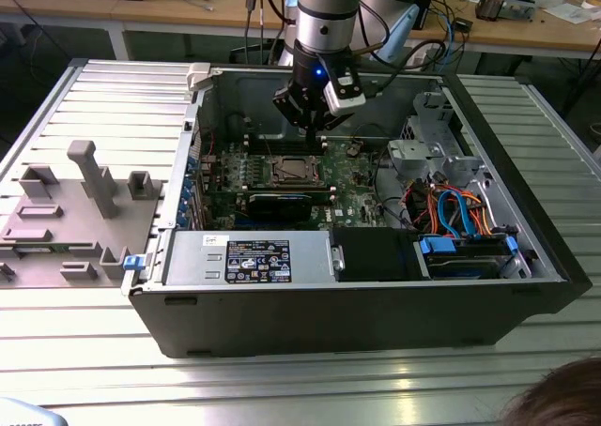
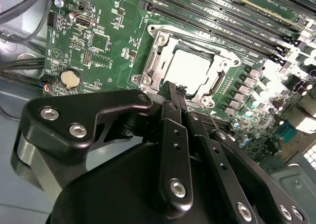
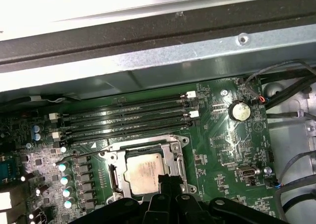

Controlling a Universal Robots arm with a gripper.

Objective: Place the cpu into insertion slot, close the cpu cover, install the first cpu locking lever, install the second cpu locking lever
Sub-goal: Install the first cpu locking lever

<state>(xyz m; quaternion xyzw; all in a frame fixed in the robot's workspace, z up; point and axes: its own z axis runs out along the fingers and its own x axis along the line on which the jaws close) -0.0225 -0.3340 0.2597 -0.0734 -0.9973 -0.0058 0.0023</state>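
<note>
1. Nearest to the wrist cameras is the gripper (image 2: 170,87). Its two black fingers are pressed together with nothing between them. The tip hangs over one edge of the insertion slot (image 2: 148,68); whether it touches the metal, I cannot tell.
2. A computer case (image 1: 357,323) lies open on a ribbed metal table (image 1: 282,388), and the arm reaches into it from above.
3. A green motherboard (image 2: 98,41) covers the floor of the case. Its long memory slots (image 3: 128,119) run just beside the insertion slot.
4. The insertion slot has a silvery rim and sits near the middle of the board.
5. The cpu cover (image 3: 174,160) lies flat on the slot, as a frame with a window.
6. The cpu (image 3: 143,173) sits inside the slot, and its shiny top shows through that window. The first two steps therefore look done.
7. A thin wire lever (image 3: 84,154) runs out from a corner of the slot over the board. Whether it is hooked down, I cannot tell. I judge that the lever step is in hand. It calls for the closed tip to meet this narrow wire exactly and press it without slipping onto the small parts just beside it.
</note>
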